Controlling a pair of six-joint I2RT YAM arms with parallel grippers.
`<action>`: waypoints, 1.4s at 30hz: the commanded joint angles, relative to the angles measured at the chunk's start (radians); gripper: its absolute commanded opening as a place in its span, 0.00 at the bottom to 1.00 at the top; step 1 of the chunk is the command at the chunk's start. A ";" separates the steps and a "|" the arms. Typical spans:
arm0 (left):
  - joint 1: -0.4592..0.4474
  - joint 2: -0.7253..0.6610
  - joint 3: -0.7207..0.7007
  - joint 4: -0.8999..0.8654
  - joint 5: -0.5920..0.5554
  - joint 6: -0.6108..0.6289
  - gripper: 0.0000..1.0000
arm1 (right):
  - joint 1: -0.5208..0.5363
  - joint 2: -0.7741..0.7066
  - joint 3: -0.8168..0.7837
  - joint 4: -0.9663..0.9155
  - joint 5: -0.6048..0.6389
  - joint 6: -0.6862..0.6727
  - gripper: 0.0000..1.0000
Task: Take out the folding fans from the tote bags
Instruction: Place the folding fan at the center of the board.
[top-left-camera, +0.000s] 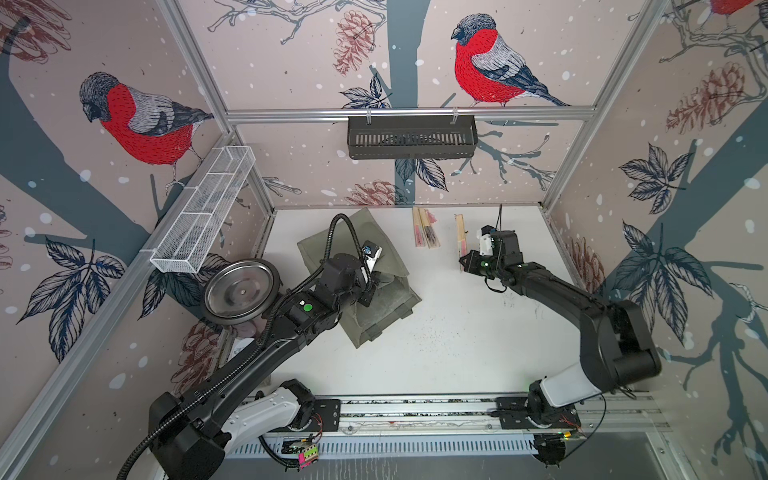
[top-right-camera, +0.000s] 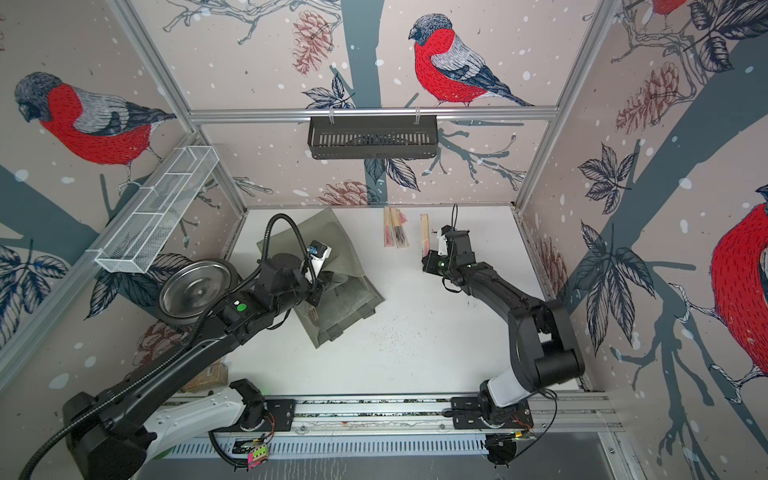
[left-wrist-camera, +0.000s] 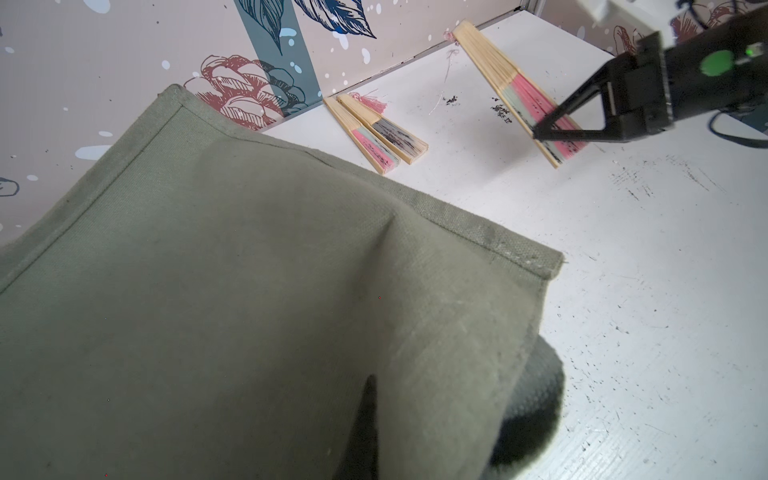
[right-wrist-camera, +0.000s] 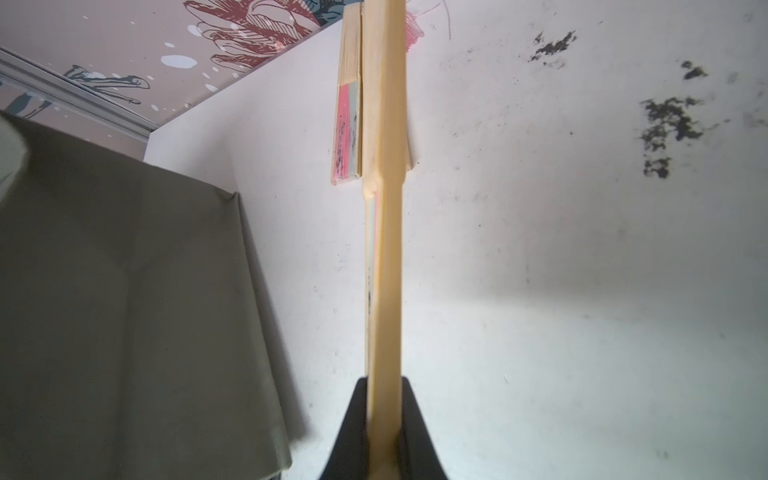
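left tool: jaws together, sunk in the tote at its mouth; whether cloth is pinched cannot be told.
right tool: clamped on the patterned end of the held fan.
held fan: closed, bamboo end toward the back wall, clear of the tote.
pair of fans: closed, side by side on the desk, between tote and held fan.
tote: olive, slumped on the desk's left half.

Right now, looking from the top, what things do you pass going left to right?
Going across: shiny metal dish → green tote bag → two fans side by side → one more fan, pinched by the right gripper.
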 joint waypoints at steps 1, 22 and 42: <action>0.000 -0.005 0.006 0.039 0.008 0.011 0.00 | -0.006 0.129 0.122 -0.009 -0.038 -0.057 0.07; -0.003 0.003 0.001 0.040 0.002 0.012 0.00 | -0.079 0.800 0.898 -0.313 -0.225 -0.166 0.08; -0.008 0.006 0.000 0.040 -0.006 0.013 0.00 | -0.084 0.821 0.868 -0.292 -0.290 -0.096 0.33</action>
